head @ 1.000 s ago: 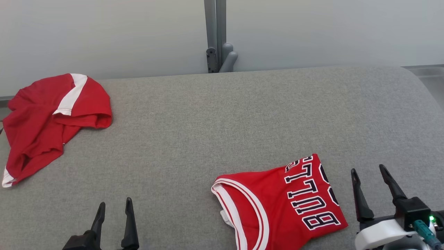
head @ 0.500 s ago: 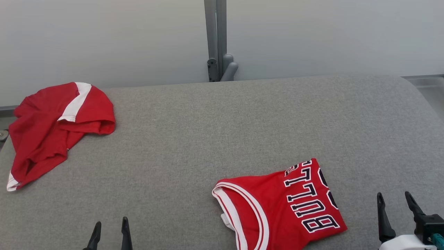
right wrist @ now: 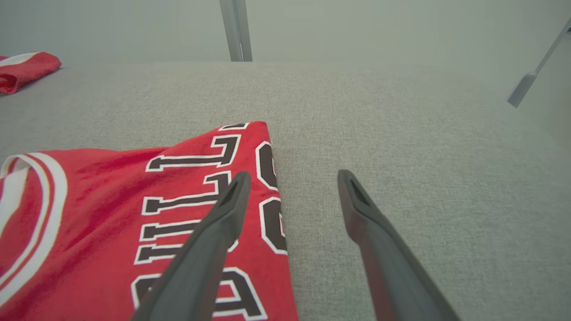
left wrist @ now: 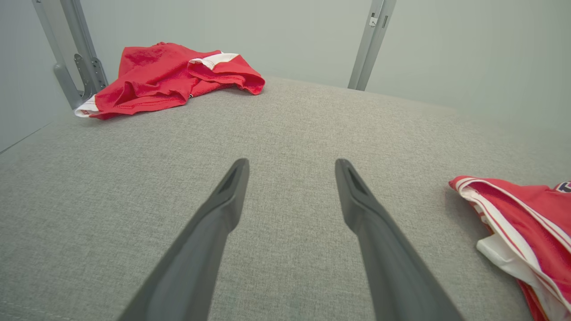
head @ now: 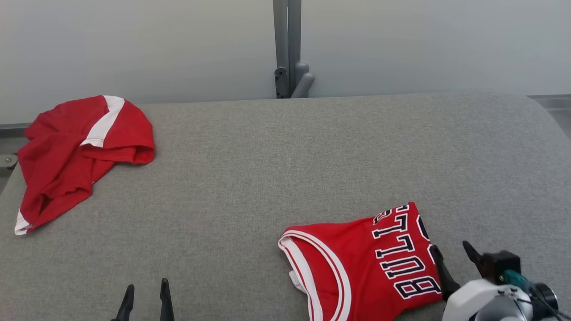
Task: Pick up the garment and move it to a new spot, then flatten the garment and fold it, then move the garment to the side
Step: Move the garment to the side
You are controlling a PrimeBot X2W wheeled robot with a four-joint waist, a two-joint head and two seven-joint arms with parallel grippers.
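Note:
A folded red jersey (head: 366,263) with black-and-white lettering lies flat at the table's near right; it also shows as jersey (right wrist: 134,200) and jersey (left wrist: 526,214). A second garment (head: 76,151), red with a white stripe, lies crumpled at the far left, seen too as garment (left wrist: 165,76) and garment (right wrist: 22,69). My right gripper (head: 449,246) is open at the jersey's right edge. In the right wrist view that gripper (right wrist: 293,174) has one finger over the lettering and the other over bare table. My left gripper (head: 147,285) is open above bare table, empty as the left gripper (left wrist: 291,162).
The grey fabric-covered table (head: 267,169) curves down at its right end. A grey metal post (head: 287,49) with a bracket stands behind the far edge against a pale wall. Another post (left wrist: 78,67) stands by the crumpled garment.
The camera has shifted a little. My right gripper came down to the jersey's right edge. The left gripper sank lower in view. Both garments lie unchanged.

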